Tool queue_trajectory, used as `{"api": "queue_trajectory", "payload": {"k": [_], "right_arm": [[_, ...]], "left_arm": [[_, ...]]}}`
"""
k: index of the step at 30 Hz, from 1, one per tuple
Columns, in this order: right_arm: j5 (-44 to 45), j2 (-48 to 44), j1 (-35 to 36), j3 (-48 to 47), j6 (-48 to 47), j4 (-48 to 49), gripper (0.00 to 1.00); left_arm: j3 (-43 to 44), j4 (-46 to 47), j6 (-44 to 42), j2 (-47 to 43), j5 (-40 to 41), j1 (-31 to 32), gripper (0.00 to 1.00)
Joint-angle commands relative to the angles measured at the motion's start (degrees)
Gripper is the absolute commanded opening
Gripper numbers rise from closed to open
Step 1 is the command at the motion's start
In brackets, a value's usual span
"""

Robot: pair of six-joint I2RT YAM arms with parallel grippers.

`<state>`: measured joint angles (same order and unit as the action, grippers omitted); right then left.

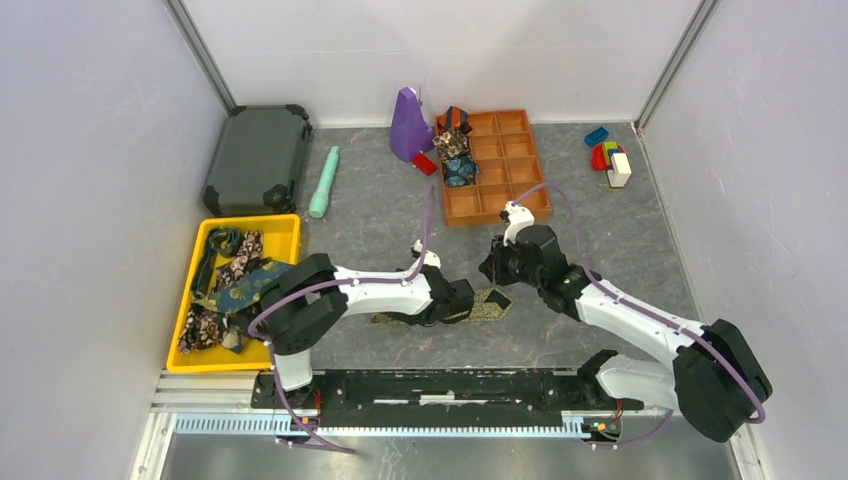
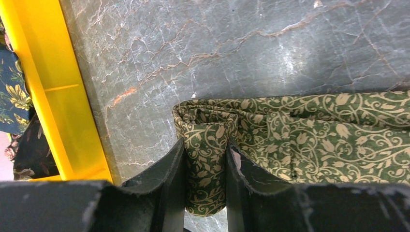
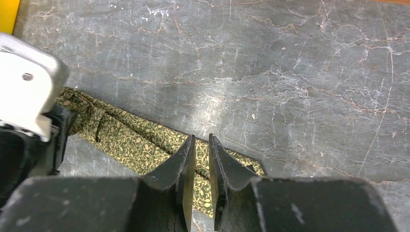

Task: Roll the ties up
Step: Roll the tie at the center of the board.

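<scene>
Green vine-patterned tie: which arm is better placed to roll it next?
Left. The left gripper is shut on the folded end of the tie; the right gripper only sits over the flat far end, grip unclear.

Bright, even light from above gives the overhead view only faint, soft shadows beneath the arms [image 1: 380, 290], while both wrist views catch milky glare on the glossy tabletop [image 3: 212, 104], keep the tie [image 2: 300, 130] crisp, and blur slightly at their near bottom edge.

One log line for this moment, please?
left gripper: shut on folded end of green tie | right gripper: nearly shut over flat end | roll: barely started
</scene>
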<state>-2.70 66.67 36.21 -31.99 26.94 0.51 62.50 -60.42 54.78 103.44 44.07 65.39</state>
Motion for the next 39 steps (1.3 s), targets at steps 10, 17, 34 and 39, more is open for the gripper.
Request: {"api": "queue_trajectory", "payload": {"k": [10,17,34,39], "right_arm": [[0.0,-3.8,-0.8,0.3,-1.1,-2.3,0.22],[-0.2,-4.0,-0.8,-0.5,-1.0,-3.2,0.23],[-0.9,-4.1,-0.8,-3.0,0.4,-4.6,0.23],[-2.2,-3.7,-0.7,-3.7,1.2,-4.2,0.25]], "left_arm": [[9.0,-2.4,3.0,11.7,-2.1,1.8,0.23],[9.7,-2.6,2.0,9.8,-3.2,1.8,0.33],[9.6,-3.5,0.2,3.6,-3.5,1.9,0.61],[9.2,-3.5,-0.5,0.6,-4.2,1.9,0.72]]}}
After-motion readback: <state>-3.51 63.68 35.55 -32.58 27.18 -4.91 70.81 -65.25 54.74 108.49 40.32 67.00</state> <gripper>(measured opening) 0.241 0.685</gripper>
